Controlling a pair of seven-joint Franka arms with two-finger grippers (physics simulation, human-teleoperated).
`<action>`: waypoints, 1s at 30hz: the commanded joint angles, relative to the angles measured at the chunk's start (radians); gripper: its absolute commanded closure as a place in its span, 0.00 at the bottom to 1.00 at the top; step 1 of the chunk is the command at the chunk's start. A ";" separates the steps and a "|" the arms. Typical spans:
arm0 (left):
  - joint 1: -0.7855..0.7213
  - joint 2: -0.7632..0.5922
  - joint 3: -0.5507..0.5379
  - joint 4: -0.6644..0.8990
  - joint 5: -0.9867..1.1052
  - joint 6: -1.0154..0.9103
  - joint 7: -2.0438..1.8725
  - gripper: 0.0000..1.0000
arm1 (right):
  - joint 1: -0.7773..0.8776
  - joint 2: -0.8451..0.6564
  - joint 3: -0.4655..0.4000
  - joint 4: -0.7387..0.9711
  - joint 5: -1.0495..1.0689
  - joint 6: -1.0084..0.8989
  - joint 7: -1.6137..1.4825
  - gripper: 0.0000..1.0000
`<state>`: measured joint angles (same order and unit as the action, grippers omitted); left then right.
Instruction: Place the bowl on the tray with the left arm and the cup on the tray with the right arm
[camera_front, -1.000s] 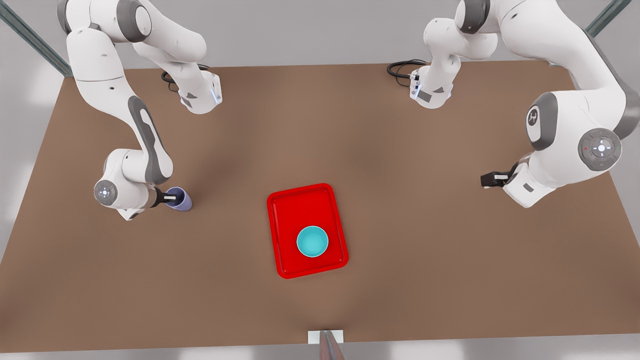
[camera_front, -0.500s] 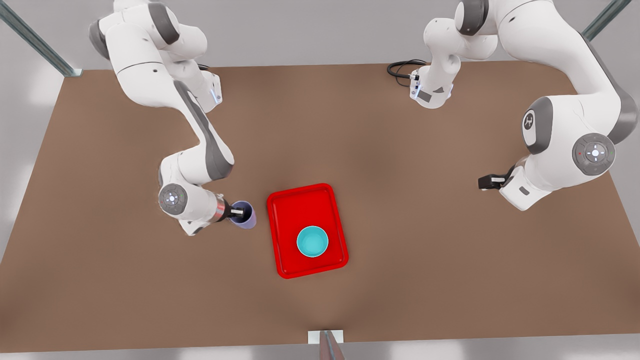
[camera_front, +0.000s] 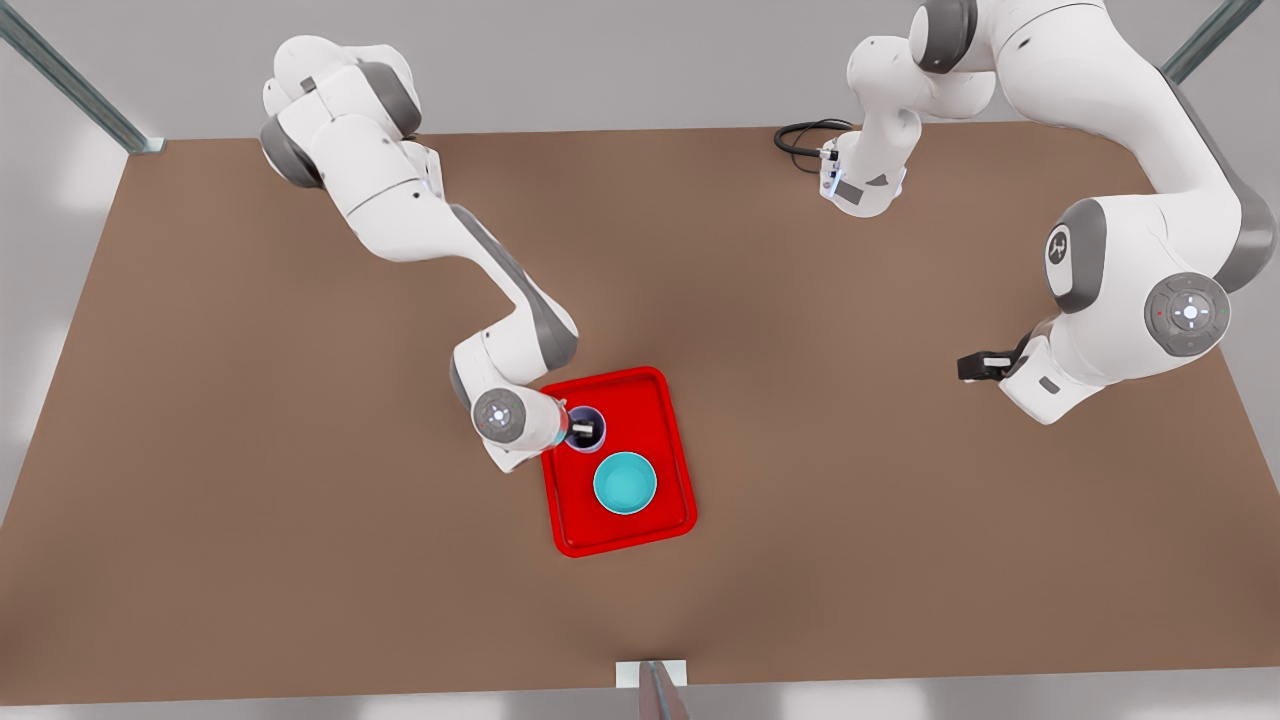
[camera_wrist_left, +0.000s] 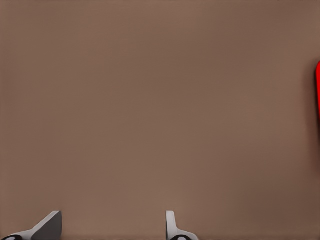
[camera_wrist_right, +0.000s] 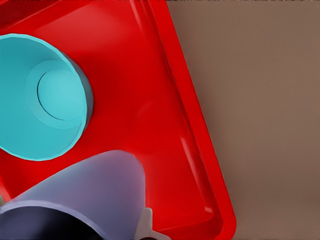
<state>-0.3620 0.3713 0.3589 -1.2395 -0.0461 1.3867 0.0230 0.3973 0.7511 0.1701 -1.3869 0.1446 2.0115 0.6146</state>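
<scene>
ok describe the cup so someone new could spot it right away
Find the red tray mid-table. Over its edge on the front view's left, the right end effector grips the cup. It's pale lavender, narrower than the teal bowl beside it.

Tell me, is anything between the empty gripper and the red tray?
No. In the front view, just bare brown table lies between the open left gripper and the tray. The bowl sits on the tray.

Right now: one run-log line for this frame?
right pincer: shut on cup, above tray | bowl: on tray | left pincer: open, waiting
</scene>
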 joint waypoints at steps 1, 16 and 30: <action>0.000 0.000 0.000 0.000 0.000 0.000 0.000 0.00 | 0.002 0.002 0.000 0.000 -0.011 -0.004 0.005 0.79; -0.002 0.014 0.000 0.000 0.000 0.002 0.000 0.00 | 0.006 0.014 0.000 -0.001 -0.016 0.018 -0.003 0.00; -0.003 0.014 0.000 0.000 0.000 0.000 0.002 0.00 | -0.181 -0.461 -0.208 0.181 -0.088 -0.583 -0.390 0.00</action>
<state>-0.3647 0.3851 0.3589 -1.2395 -0.0461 1.3859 0.0231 0.1659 0.2475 -0.0664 -1.2656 0.0568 1.4309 0.1320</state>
